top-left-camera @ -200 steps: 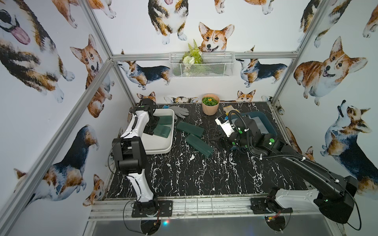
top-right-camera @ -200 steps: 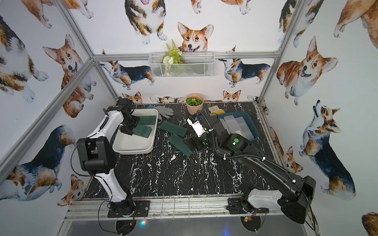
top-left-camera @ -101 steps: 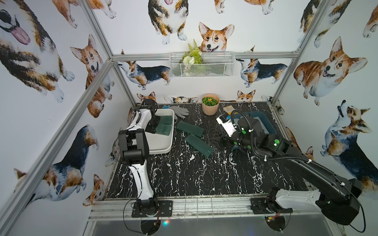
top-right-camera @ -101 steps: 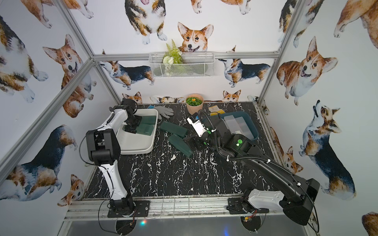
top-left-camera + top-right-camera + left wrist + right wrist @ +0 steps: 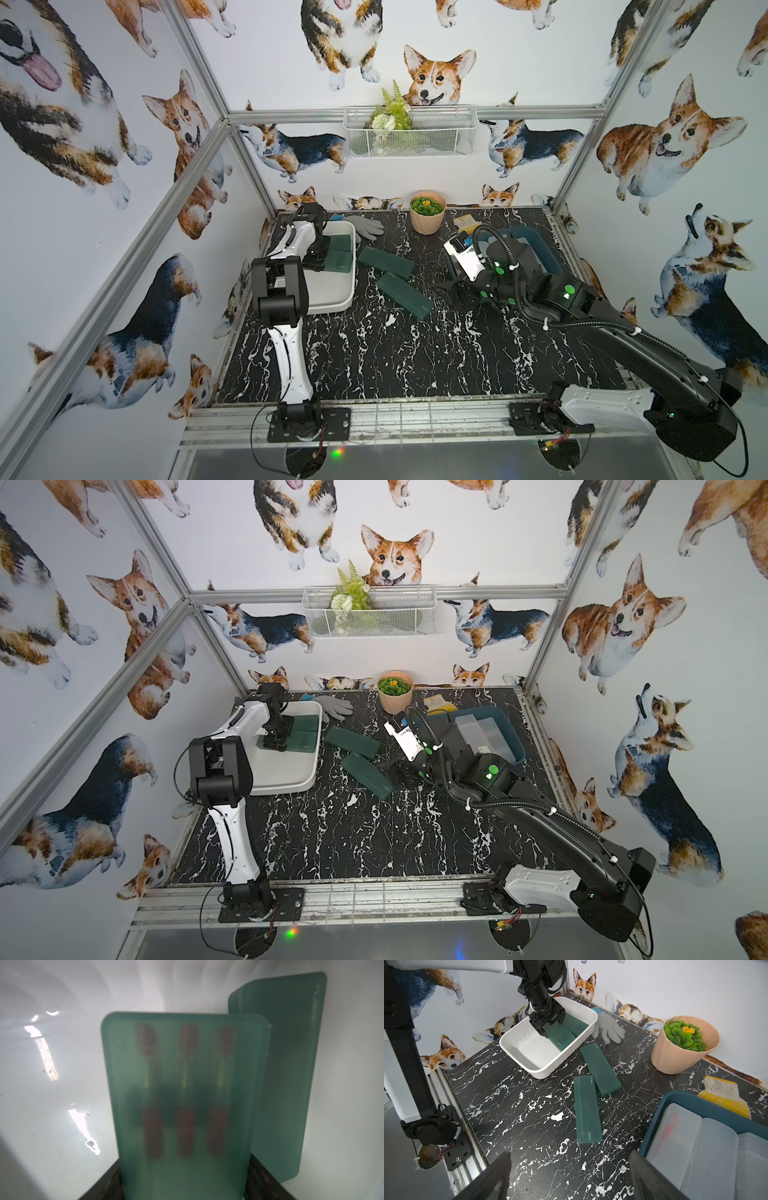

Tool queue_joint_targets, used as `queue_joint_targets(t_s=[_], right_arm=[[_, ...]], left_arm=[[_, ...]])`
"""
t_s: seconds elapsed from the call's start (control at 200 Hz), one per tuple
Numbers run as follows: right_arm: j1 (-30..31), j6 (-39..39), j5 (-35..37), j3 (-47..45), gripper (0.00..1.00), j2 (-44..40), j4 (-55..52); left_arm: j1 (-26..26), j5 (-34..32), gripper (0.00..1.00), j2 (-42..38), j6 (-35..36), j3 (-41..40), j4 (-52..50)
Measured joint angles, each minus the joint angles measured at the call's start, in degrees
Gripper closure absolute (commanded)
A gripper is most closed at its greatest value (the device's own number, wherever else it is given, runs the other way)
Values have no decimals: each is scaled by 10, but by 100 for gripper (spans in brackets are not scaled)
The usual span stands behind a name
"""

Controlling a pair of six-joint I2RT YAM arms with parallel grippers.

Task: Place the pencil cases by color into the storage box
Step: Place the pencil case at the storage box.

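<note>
Green translucent plastic is filling the left wrist view. The left gripper [image 5: 551, 1025] is pinching a dark green pencil case [image 5: 182, 1095] between narrowed jaws, low inside the white tub [image 5: 548, 1072], and reddish pens [image 5: 187, 1132] are showing faintly through the lid. A second green case [image 5: 291, 1064] is lying just beside it in the same tub. A third green case [image 5: 600, 1070] and a fourth green case [image 5: 587, 1109] are lying on the black marbled tabletop [image 5: 374, 353] between the two tubs, touching at one corner. The right gripper [image 5: 571, 1178] is hovering empty above the tabletop with its jaws spread wide. It is just beside the teal tub [image 5: 675, 1097], where frosted clear cases [image 5: 716, 1147] are lying side by side.
</note>
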Motion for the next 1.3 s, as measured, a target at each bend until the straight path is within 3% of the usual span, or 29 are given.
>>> queue_joint_targets(t_s=[0.506,0.741,1.302], right_arm=[[0,-14,0,-1,11,-2,-13],[0,-12,0,-7,11,-10,-16],[0,-8,2,-12,11,-10,-18]], left_arm=[[-4,-2,23,10,-61,-26,20],[-4,-1,21,29,-68,1,22],[-4,7,2,49,-72,52,17]])
